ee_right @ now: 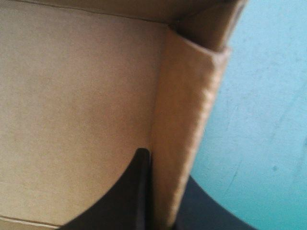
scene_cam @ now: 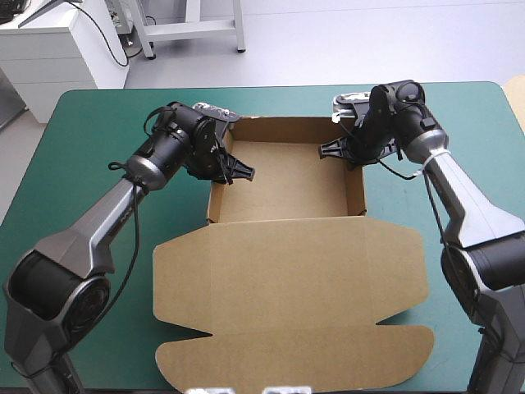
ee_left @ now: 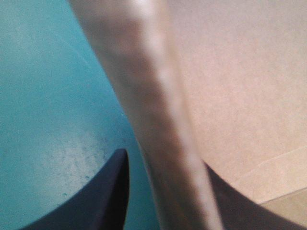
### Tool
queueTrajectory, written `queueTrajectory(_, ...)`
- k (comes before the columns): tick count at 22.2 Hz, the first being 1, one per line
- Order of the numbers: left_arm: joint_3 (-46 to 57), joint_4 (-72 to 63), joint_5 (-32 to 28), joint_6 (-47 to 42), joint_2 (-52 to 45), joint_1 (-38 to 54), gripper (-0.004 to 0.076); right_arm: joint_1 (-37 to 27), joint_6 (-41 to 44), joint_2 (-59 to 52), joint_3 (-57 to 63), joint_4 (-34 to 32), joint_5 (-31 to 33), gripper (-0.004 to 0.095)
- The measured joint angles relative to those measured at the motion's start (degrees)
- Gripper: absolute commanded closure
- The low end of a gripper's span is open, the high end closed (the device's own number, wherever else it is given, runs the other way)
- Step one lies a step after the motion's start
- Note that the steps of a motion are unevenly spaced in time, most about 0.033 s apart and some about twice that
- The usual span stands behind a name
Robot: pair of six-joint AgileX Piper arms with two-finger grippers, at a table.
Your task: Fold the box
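The brown box (scene_cam: 283,176) stands as an open tray at the middle of the table, walls raised. Its lid (scene_cam: 287,279) lies flat toward the near edge, ending in a long rounded flap (scene_cam: 295,357). My left gripper (scene_cam: 238,172) straddles the tray's left wall (ee_left: 163,134), partly open, with one black finger (ee_left: 103,196) outside over the cover and the other inside. My right gripper (scene_cam: 332,150) pinches the right wall (ee_right: 184,120) near the far corner, one finger (ee_right: 132,191) pressed on its inner face. Both arms reach in from the sides.
The teal-green cover (scene_cam: 90,156) shows bare on both sides of the box and along the far edge. The lid's side flaps (scene_cam: 168,279) spread wider than the tray. The rounded front flap reaches close to the table's near edge.
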Motion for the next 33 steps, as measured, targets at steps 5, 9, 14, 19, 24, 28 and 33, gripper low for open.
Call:
queueTrajectory(5, 0.00, -3.26, 0.21, 0.43, 6.04, 1.88, 0.0712, 0.00, -0.22, 5.27, 0.40, 0.00, 0.02, 0.0923)
queueTrajectory(9, -0.35, -3.99, -0.05, 0.99, 8.04, 2.99, 0.0701, 0.00, -0.33, 6.20, 0.21, -0.43, 0.07, 0.0923)
queueTrajectory(14, -0.37, -9.36, 0.00, 5.04, 8.55, 6.27, 0.0247, 0.18, -1.98, 6.58, -0.18, -0.51, 0.08, 0.0584)
queueTrajectory(19, -0.05, -16.89, 0.84, 12.11, 9.85, 9.90, 0.0145, 1.42, -4.76, 7.32, -0.18, 2.43, -0.71, 0.0076)
queueTrajectory(24, -0.05, -18.41, 1.02, 12.71, 8.81, 10.51, 0.0146, 1.66, -4.88, 6.39, -0.18, 3.30, -0.71, 0.0049)
queueTrajectory(28, -0.05, -18.37, 1.04, 12.83, 6.56, 10.51, 0.0146, 1.66, -4.88, 3.60, -0.18, 2.85, -0.66, 0.0050)
queueTrajectory(33, -0.05, -18.37, 1.28, 12.94, 0.95, 10.51, 0.0164, 1.66, -4.82, -2.95, -0.21, 2.81, -0.50, 0.0049)
